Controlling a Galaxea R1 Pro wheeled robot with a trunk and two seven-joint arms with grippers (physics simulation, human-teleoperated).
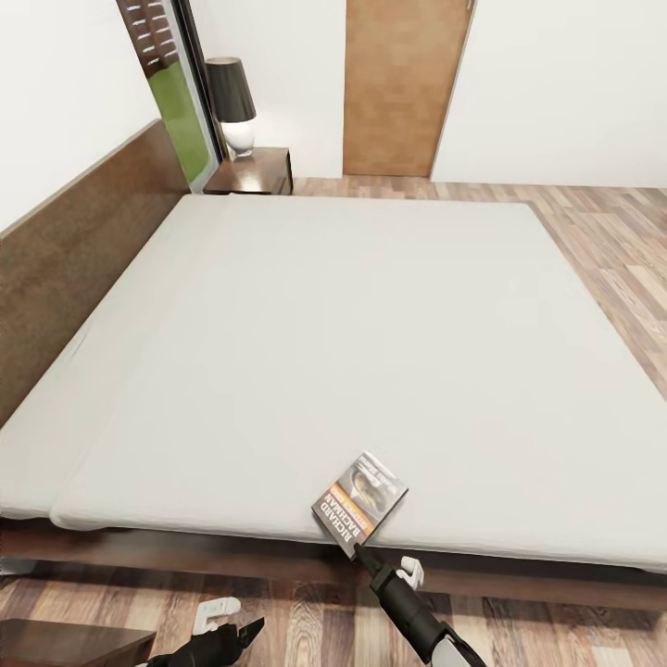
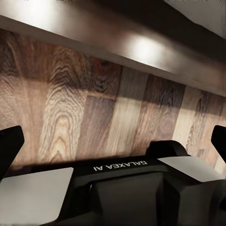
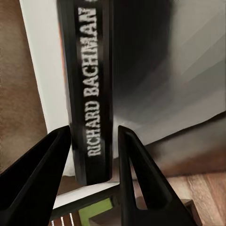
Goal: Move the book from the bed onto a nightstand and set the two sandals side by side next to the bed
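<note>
The book (image 1: 361, 505) is held in the air at the near edge of the bed's pale-grey mattress (image 1: 352, 352), one corner towards me. My right gripper (image 1: 358, 554) comes up from below and is shut on that near corner. In the right wrist view its two black fingers (image 3: 52, 160) press both sides of the book's black spine (image 3: 92, 94), lettered "RICHARD BACHMAN". Lower left, over the floor, my left gripper (image 1: 243, 632) is open; its fingertips (image 2: 9, 141) stand wide apart with nothing between them. The sandals are out of view.
A nightstand (image 1: 264, 176) carrying a black-shaded lamp (image 1: 232, 97) stands at the far end of the headboard (image 1: 74, 232), next to a window. Another dark wooden top (image 1: 65, 644) shows at the lower left. A wooden door (image 1: 403, 83) is behind; plank floor (image 1: 602, 241) runs along the right.
</note>
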